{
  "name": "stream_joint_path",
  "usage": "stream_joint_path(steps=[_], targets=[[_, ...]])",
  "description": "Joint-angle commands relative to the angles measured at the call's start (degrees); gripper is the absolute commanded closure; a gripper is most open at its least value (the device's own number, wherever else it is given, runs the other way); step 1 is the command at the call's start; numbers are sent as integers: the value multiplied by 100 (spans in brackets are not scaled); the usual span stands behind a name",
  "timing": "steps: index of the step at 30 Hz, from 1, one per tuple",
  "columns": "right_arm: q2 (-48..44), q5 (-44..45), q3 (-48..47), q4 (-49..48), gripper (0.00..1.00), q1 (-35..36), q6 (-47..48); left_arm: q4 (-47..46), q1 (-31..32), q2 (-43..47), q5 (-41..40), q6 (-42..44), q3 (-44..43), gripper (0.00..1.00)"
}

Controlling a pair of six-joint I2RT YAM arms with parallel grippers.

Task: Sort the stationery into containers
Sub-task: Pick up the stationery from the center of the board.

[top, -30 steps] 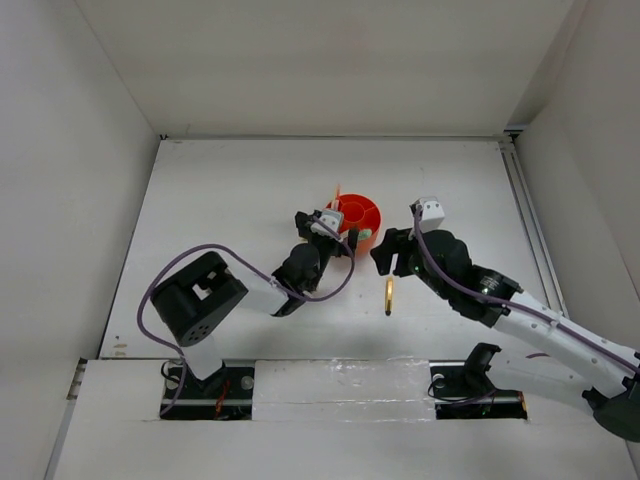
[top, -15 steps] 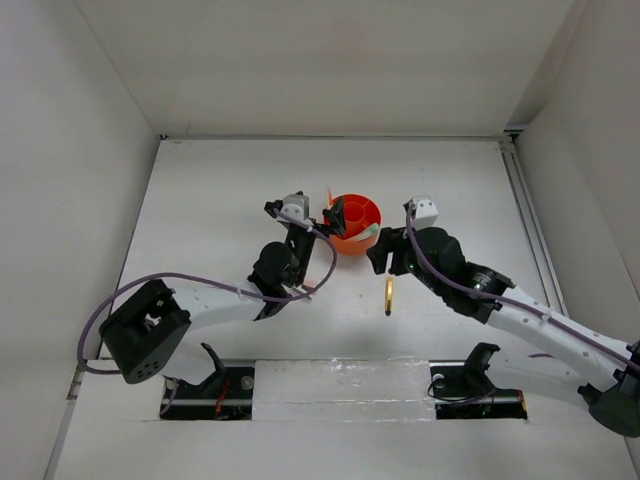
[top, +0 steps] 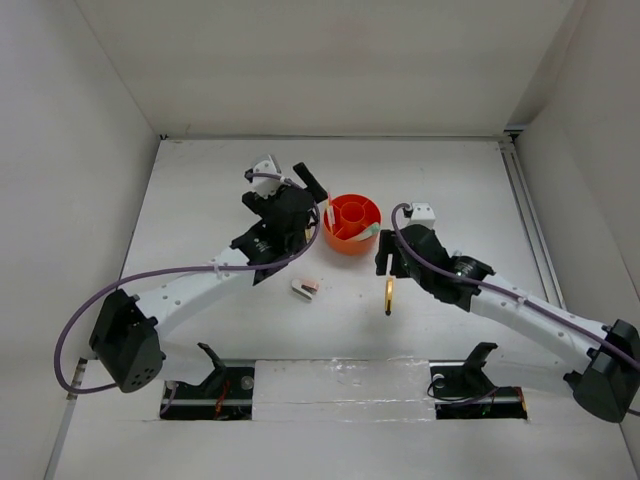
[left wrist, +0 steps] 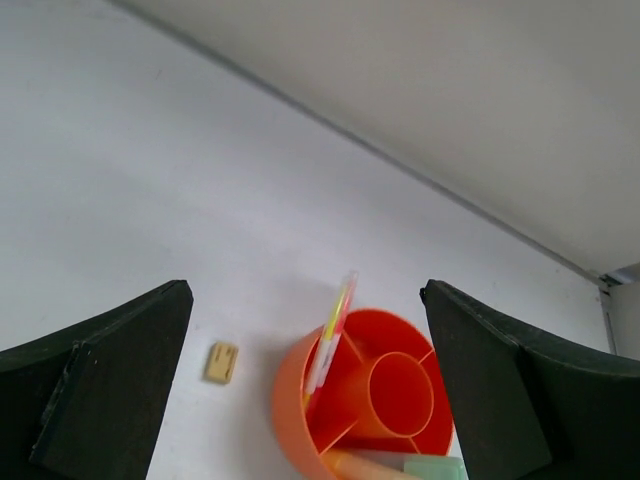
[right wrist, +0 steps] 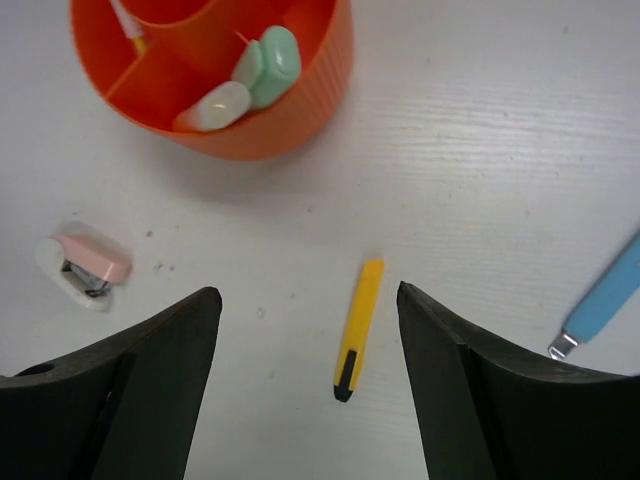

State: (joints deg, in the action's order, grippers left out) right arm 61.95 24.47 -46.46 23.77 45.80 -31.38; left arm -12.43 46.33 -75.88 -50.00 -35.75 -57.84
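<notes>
**Right fingers hovering over the yellow pen, four pieces lying loose**

On the left, the left fingers (left wrist: 100, 390) are hanging spread wide and gripping nothing. They are looking down on a tiny tan rectangular block (left wrist: 221, 362) lying on the white desk (top: 200, 200) just beside the round orange plastic organiser (left wrist: 287, 405). A pink-and-white stapler (top: 305, 288) is lying alone, nearer the arm bases and apart from the organiser. A thin yellow pencil (left wrist: 338, 312) and a pink-and-white pen (left wrist: 320, 368) are leaning in one outer compartment. A pale yellow marker (right wrist: 215, 105) and a green marker (right wrist: 272, 65) are sitting side by side in another. Further right, the right fingers (right wrist: 110, 400) are also standing wide apart and empty, framing a yellow pen with a black tip (right wrist: 358, 328) lying flat near the organiser. A light blue pen (right wrist: 600, 300) is poking in at the right edge of the right wrist view.

The step in hand is probably picking up the yellow pen. The right fingers should be coming straight down, closing across the barrel near its middle so it is not tipping. Then they should be lifting it clear of the rim before dropping it into a free compartment.

Count:
- One organiser.
- Two markers, one pencil and one pen inside it.
- One block, one stapler and two pens loose on the desk.
</notes>
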Motion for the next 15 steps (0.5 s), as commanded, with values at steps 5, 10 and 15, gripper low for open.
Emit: stream_joint_path(steps=[5, 10, 15], targets=[[142, 664, -163, 717, 23, -71, -1045, 2332, -89, 240, -493, -2042, -447, 0], [-245, 446, 67, 454, 24, -396, -933, 2149, -89, 345, -239, -1831, -255, 0], [-324, 373, 58, 671, 23, -633, -800, 1559, -89, 407, -150, -1180, 159, 0]])
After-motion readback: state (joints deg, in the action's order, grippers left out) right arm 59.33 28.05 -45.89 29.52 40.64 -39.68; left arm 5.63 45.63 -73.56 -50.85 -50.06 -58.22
